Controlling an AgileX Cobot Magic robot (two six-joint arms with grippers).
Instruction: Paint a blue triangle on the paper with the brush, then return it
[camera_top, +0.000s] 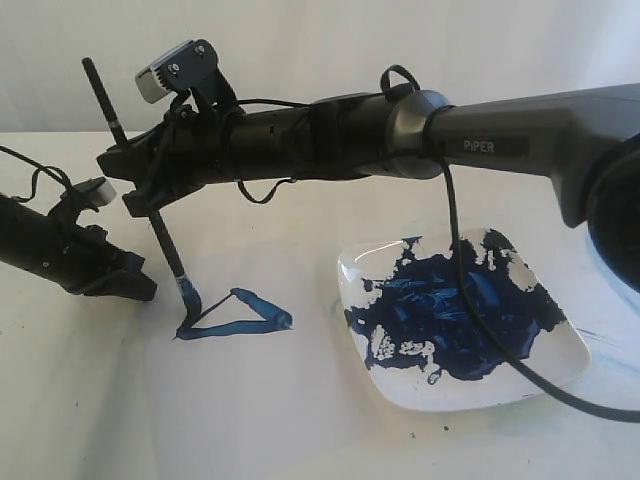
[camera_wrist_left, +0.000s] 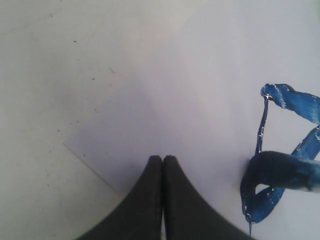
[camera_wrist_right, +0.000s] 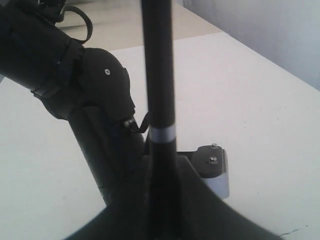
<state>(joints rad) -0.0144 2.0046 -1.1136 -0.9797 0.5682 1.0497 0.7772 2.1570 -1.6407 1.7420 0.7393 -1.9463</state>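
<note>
Right arm (camera_top: 520, 135): in from 3 o'clock.
Right jaws: clamped on the brush (camera_top: 165, 245), mid-handle.
Tip: blue triangle's (camera_top: 250, 327) 9 o'clock corner, on the paper (camera_top: 270, 395).
Left jaws: closed, empty.
Handling: light, stiff, likely slippery — hold mid-handle.

Cream table (camera_top: 60, 420), a few dark flecks on it. Lying flat on top is a pale paper (camera_wrist_left: 200, 60), and its corner sits just beside the left fingers (camera_wrist_left: 145, 200), whose pressed-together tips are over the sheet. Well apart from those fingers, beyond the paper, there's a white plate (camera_top: 352, 268) smeared blue.
</note>
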